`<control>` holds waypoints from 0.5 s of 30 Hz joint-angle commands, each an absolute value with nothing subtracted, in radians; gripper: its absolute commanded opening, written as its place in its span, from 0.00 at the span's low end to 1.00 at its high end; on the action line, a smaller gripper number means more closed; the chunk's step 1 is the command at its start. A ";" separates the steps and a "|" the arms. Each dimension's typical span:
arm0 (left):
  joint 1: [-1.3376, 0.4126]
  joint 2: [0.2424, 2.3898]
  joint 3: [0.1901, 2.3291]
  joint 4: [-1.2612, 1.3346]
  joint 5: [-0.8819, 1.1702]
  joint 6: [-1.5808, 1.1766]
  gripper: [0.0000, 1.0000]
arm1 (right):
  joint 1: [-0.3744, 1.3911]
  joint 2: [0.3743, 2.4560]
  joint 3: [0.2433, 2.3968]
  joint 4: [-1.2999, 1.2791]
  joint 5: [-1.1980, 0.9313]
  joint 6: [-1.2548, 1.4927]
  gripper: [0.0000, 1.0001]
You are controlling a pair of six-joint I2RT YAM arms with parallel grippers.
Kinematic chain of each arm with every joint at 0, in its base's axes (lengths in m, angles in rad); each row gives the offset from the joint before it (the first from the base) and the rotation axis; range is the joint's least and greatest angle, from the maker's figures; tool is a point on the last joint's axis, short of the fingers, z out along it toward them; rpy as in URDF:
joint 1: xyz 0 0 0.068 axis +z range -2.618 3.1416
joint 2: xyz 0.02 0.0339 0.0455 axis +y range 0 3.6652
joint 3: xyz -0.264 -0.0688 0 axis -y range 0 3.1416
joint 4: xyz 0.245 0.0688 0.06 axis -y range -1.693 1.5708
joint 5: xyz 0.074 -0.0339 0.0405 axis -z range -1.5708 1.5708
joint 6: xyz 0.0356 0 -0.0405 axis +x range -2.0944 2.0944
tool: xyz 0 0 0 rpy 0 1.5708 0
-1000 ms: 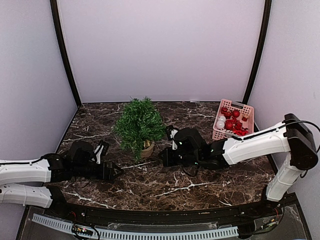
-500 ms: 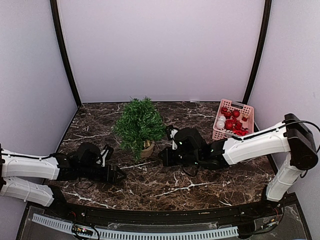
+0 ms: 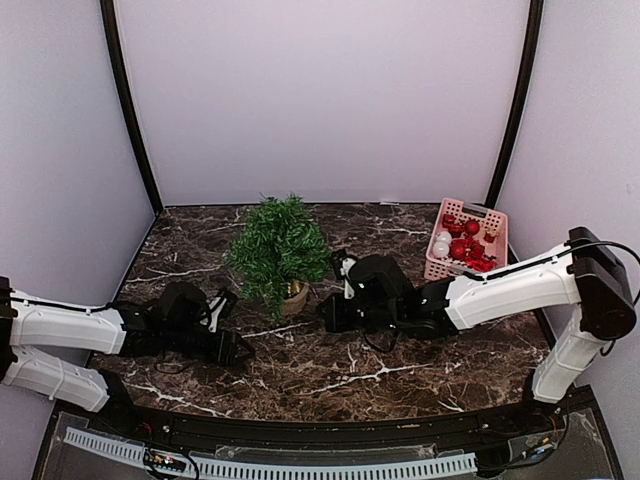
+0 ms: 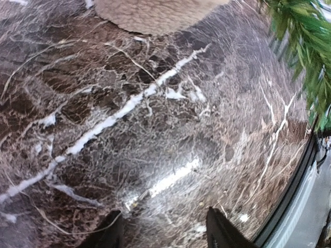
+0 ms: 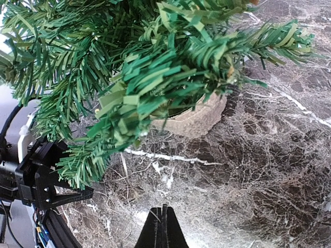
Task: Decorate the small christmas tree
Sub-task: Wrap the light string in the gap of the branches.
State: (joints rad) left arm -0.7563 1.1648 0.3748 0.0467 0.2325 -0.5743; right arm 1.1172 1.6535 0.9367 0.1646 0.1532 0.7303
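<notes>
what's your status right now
Left gripper open, empty. Right gripper shut, empty, facing small christmas tree. Tree bare; ornaments in pink basket. Nothing blocking.

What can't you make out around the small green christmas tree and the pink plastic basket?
Top view: branches of the small green christmas tree cover most of its round tan base.
Top view: red and white ornaments in the pink plastic basket are too small to count.
Left wrist view: the bottom edge cuts off most of the left gripper.
</notes>
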 commanded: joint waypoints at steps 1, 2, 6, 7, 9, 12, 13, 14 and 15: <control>-0.756 1.171 0.407 0.006 0.248 -0.530 0.44 | 1.113 1.672 0.959 0.215 0.150 0.718 0.00; -0.759 1.168 0.408 0.006 0.250 -0.533 0.33 | 1.114 1.672 0.960 0.215 0.150 0.720 0.00; -0.767 1.131 0.408 0.005 0.285 -0.545 0.08 | 1.114 1.672 0.963 0.208 0.154 0.717 0.00; -0.776 1.115 0.410 0.007 0.304 -0.545 0.03 | 1.113 1.671 0.963 0.205 0.156 0.716 0.00; -0.797 1.091 0.420 0.006 0.329 -0.543 0.00 | 1.109 1.665 0.964 0.198 0.158 0.714 0.00; -0.838 1.065 0.454 -0.019 0.349 -0.535 0.00 | 1.099 1.642 0.958 0.184 0.159 0.713 0.07; -0.859 1.057 0.476 -0.035 0.357 -0.532 0.00 | 1.097 1.628 0.951 0.180 0.162 0.712 0.13; -0.872 1.050 0.489 -0.043 0.359 -0.533 0.00 | 1.093 1.609 0.940 0.176 0.165 0.710 0.24; -0.893 1.048 0.515 -0.051 0.366 -0.536 0.00 | 1.090 1.588 0.929 0.173 0.167 0.710 0.35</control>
